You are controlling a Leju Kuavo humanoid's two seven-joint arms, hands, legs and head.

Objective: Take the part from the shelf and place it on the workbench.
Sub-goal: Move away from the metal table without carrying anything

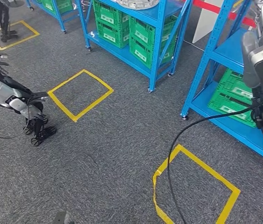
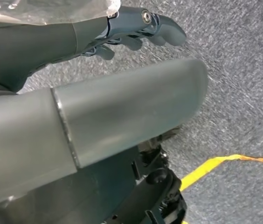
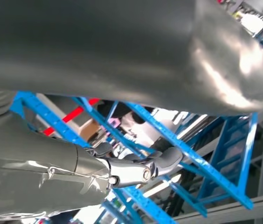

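The blue shelf [image 1: 225,51] stands nearer the right hand [image 3: 133,168], which is empty with fingers loose, than the low, empty left hand [image 1: 38,128].

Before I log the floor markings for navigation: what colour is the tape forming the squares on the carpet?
Yellow tape squares, clearest in the head view.

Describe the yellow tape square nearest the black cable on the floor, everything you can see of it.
The yellow tape square is a flat outline stuck on grey carpet, in front of the blue shelf on the right. It sits turned like a diamond. Its near-left side is wrinkled and partly lifted; the other sides lie smooth. Its lowest part runs out of the picture. A black cable crosses its left corner and runs on inside it. Nothing else stands within it.
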